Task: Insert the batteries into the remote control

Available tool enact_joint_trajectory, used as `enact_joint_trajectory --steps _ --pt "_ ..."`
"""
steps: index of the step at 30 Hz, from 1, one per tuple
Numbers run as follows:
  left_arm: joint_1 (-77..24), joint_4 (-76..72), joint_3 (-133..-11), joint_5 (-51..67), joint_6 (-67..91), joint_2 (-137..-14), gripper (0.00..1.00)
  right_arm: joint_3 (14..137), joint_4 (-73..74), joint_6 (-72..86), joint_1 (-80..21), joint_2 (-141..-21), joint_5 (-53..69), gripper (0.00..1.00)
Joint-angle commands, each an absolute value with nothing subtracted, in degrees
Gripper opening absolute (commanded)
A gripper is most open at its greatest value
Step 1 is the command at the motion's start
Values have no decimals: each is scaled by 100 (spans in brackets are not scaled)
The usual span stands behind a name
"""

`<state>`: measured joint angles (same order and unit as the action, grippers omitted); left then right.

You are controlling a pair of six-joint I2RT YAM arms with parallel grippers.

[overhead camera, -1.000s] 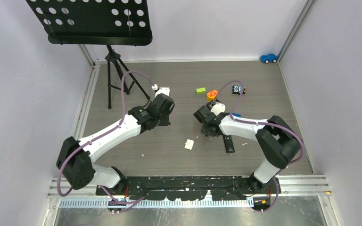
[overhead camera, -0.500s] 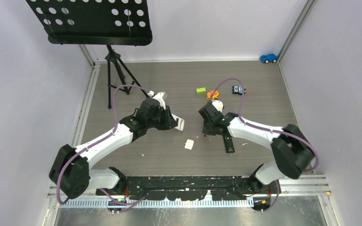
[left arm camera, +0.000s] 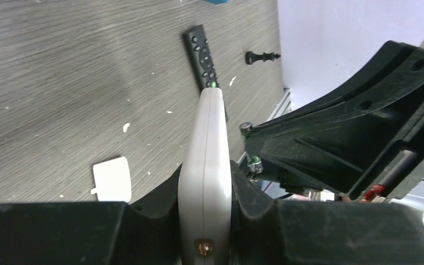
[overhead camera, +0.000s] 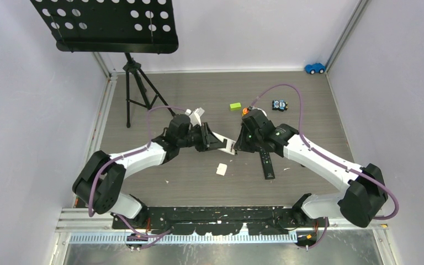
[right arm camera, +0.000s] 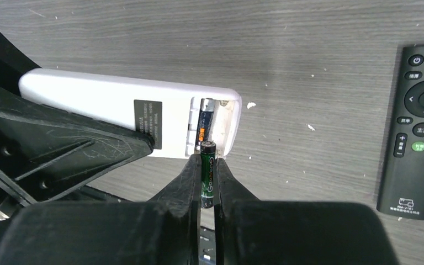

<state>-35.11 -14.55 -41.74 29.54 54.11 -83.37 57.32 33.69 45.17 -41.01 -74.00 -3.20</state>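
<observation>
Left gripper (left arm camera: pixel 205 190) clamped on the white remote (right arm camera: pixel 127 110); right gripper (right arm camera: pixel 207 161) pinching the held battery (right arm camera: pixel 207 182) at its open bay.
White remote is above the table (right arm camera: pixel 309 33), long axis running from the left gripper toward the right one, open end leading. Seated battery (right arm camera: pixel 205 118) lies crosswise in the bay. Held battery roughly in line with it, upper end at the bay's rim; contact unclear. Black remote (right arm camera: pixel 419 132) lies flat on the table, far right.

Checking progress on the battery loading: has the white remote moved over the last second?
Yes. In the top view the white remote has shifted right, toward the black remote, which lies still.
</observation>
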Motion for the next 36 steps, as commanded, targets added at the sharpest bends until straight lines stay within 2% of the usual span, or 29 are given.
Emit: enact_joint_trajectory --steps 1,21,27,36 --pt "-3468 -2156 -4157 3261 5830 -8315 0 6168 3861 4496 -4079 -7545 -114 11" --pt "-3463 -2516 -4059 3642 6354 -8121 0 6102 3711 4570 -4057 -7564 -550 19" --pt "-3461 -2726 -3975 3630 6685 -8125 0 6123 3763 4732 -4035 -7516 -527 41" --pt "-3407 -2963 -3836 3441 7207 -8170 0 5551 2929 5473 -3982 -6354 -649 57"
